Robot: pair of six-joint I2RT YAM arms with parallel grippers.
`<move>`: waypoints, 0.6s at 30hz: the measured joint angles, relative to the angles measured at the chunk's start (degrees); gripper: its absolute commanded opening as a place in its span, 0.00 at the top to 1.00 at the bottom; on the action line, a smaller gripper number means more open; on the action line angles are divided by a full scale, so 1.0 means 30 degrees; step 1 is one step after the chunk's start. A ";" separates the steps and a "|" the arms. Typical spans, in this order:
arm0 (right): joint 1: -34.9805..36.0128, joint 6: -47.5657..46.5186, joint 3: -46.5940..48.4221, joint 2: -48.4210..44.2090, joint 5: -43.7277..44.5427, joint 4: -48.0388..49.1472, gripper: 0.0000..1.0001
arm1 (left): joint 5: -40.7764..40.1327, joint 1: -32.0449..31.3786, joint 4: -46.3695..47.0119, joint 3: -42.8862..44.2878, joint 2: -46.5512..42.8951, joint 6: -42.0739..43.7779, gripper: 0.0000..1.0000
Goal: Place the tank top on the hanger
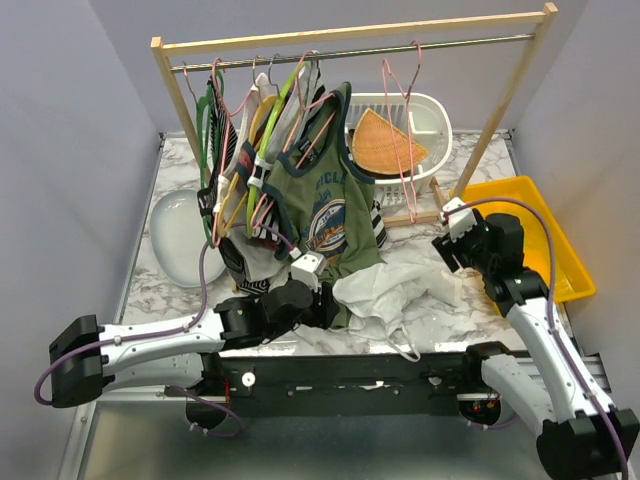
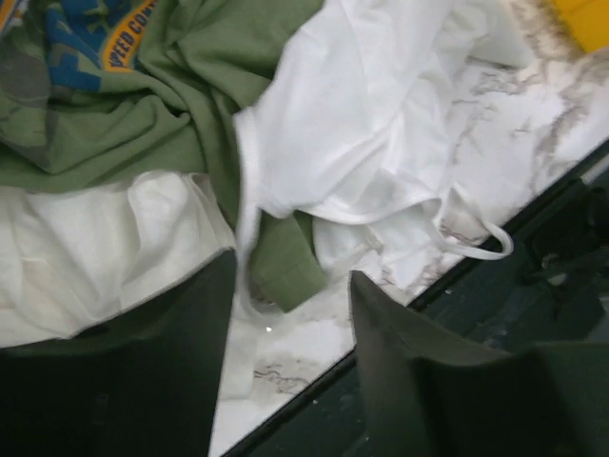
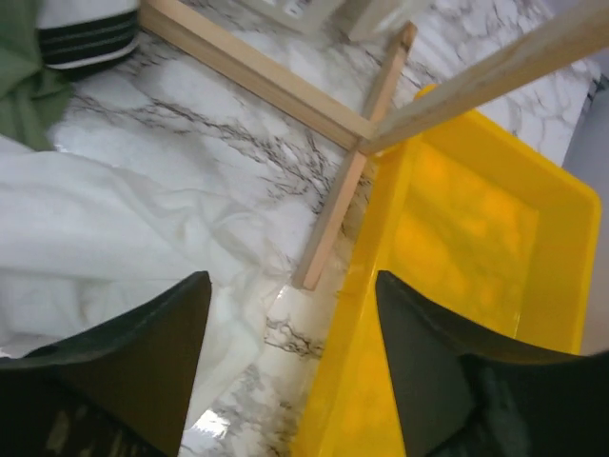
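Note:
The white tank top (image 1: 395,295) lies crumpled on the marble table in front of the rack, one narrow strap (image 2: 471,243) trailing toward the near edge. A thin pink wire hanger (image 1: 403,150) hangs bare from the rail, to the right of the other clothes. My left gripper (image 1: 322,305) hovers over the top's left edge where it meets green cloth. Its jaws (image 2: 293,268) are open with nothing between them. My right gripper (image 1: 443,250) is at the top's right end beside the yellow bin, also open and empty (image 3: 293,278). The white tank top (image 3: 114,228) lies just left of it.
An olive-green printed top (image 1: 325,215) hangs low from the crowded left half of the rack, its hem on the table (image 2: 143,124). The rack's wooden foot (image 3: 347,190) lies against a yellow bin (image 1: 530,235). A white basket (image 1: 435,115) stands behind, and a white dish (image 1: 178,238) at left.

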 measured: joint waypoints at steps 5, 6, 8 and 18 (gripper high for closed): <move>-0.0036 -0.0430 0.1647 -0.3286 -0.3038 -0.3009 0.16 | 0.1923 0.0029 -0.0546 0.0036 -0.2091 0.0852 0.23; -0.0036 -0.0495 0.2259 -0.3570 -0.3512 -0.3512 0.16 | 0.2280 0.0029 -0.0648 0.0080 -0.2412 0.1005 0.22; -0.0036 -0.0546 0.3905 -0.3912 -0.4721 -0.4707 0.16 | 0.3271 0.0029 -0.0911 0.0270 -0.3249 0.1523 0.22; -0.0036 0.1661 1.2007 -0.1654 -1.2043 -0.9238 0.11 | 0.5450 0.0029 -0.1698 -0.0066 -0.4816 0.2688 0.21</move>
